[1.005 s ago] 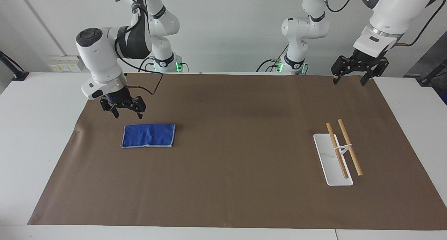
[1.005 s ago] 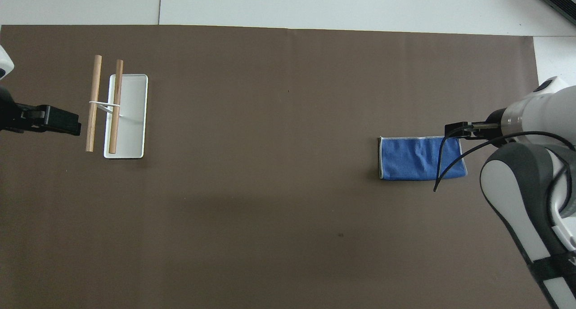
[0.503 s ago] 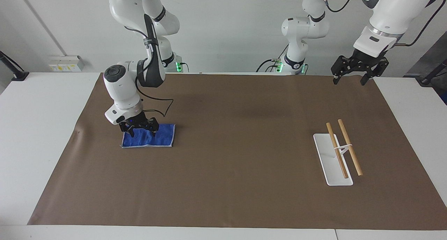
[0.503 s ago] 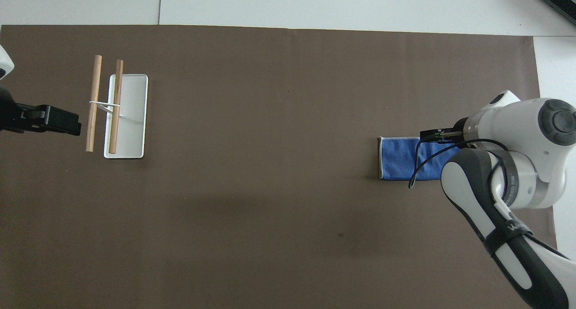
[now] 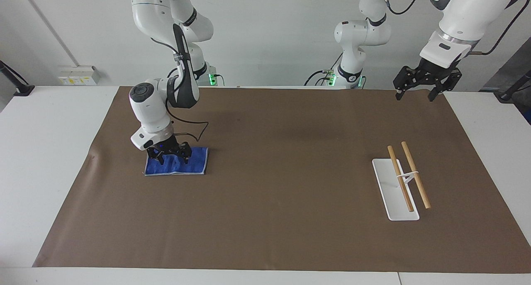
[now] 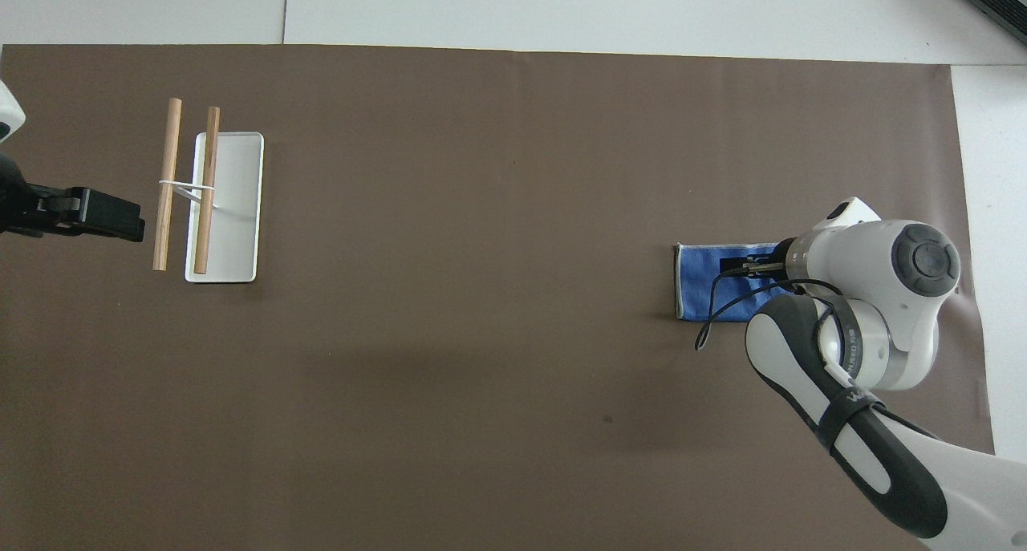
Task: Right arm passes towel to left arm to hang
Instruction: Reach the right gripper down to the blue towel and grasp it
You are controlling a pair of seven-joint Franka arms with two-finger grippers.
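Note:
The bright-blue towel (image 5: pixel 196 164) lies flat on the brown mat, toward the right arm's end of the table; it also shows in the overhead view (image 6: pixel 695 285). My right gripper (image 5: pixel 172 157) is down on the towel's half nearer the mat's end, fingers spread, tips at the cloth. In the overhead view the right wrist hides much of the towel and of the gripper (image 6: pixel 742 267). My left gripper (image 5: pixel 415 95) waits open in the air over the mat's end on its own side, empty; it also shows in the overhead view (image 6: pixel 120 219).
A white tray (image 5: pixel 392 200) with two wooden rods (image 5: pixel 415 175) on a stand sits toward the left arm's end of the table; it also shows in the overhead view (image 6: pixel 239 214). The brown mat (image 5: pixel 282 173) covers most of the white table.
My right gripper has come down onto the towel and shifted slightly toward the towel's middle. The towel and the left arm have not moved.

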